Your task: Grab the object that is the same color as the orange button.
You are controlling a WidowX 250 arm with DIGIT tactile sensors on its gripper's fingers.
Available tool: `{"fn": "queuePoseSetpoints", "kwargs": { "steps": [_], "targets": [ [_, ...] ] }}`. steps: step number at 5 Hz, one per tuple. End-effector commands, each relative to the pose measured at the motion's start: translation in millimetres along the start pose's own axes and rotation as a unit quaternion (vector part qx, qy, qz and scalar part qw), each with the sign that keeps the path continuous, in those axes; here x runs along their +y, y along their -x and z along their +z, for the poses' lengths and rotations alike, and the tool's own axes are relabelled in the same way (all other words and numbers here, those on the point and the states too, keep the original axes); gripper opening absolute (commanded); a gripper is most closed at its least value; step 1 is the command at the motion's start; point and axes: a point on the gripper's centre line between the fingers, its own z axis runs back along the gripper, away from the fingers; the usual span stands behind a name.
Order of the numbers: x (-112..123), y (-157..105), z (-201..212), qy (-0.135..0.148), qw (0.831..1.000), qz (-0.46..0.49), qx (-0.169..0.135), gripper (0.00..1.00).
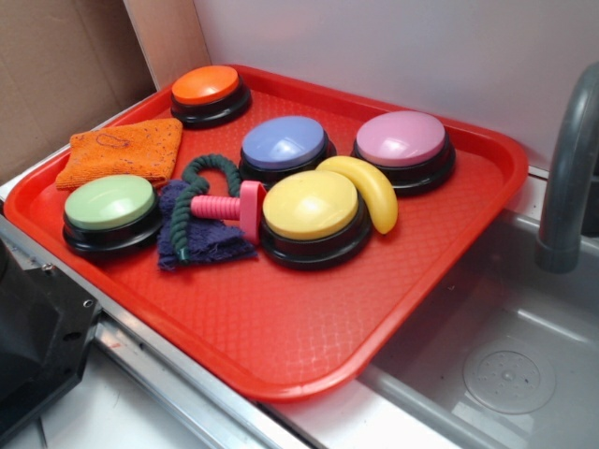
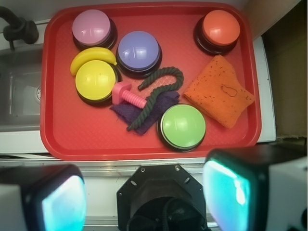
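You are looking down on a red plastic tray [image 2: 57, 130] with a dimpled, waffle-like floor and a raised rounded rim. The small orange knitted cloth [image 2: 219, 91] lies flat and slightly rumpled near one edge of the tray, roughly square, fuzzy in texture, with a thin dark loop of thread on top. It sits just beside the round button with the glossy orange dome on a black base [image 2: 219, 30], and near the green-domed button [image 2: 183, 126], which it does not quite touch in the wrist view.

Across the tray you have three more smooth domed buttons on black bases: a blue-purple one [image 2: 138, 51], a pink one [image 2: 92, 28] and a yellow one [image 2: 95, 80]. A curved yellow plastic banana [image 2: 91, 57] lies against the yellow button. A pink ridged plastic bolt [image 2: 128, 95] rests on a dark blue-purple cloth [image 2: 144, 109], and a twisted dark green rope [image 2: 156, 96] loops over that cloth.

Your gripper [image 2: 144, 202] hangs off the tray, over the metal edge; its two wide fingers [image 2: 240, 192] stand well apart with nothing between them. A grey plastic sink [image 1: 505, 355] sits beside the tray.
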Motion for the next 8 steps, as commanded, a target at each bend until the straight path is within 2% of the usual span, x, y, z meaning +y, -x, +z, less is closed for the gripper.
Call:
{"fn": "queuePoseSetpoints", "kwargs": {
  "steps": [1, 3, 4, 5, 6, 7, 8],
  "targets": [
    [0, 0, 0, 0.000, 1.000, 0.000, 0.000, 1.00],
    [28, -21, -30, 0.011, 0.994, 0.106, -0.017, 1.00],
    [58, -32, -60, -0.012, 0.979, 0.203, -0.013, 1.00],
    [79, -42, -82, -0.014, 0.964, 0.263, -0.023, 1.00],
    [103, -47, -102, -0.046, 0.946, 0.321, -0.030, 1.00],
    [130, -47, -130, -0.063, 0.934, 0.351, -0.034, 1.00],
    [144, -47, -153, -0.068, 0.925, 0.370, -0.050, 1.00]
  ]
}}
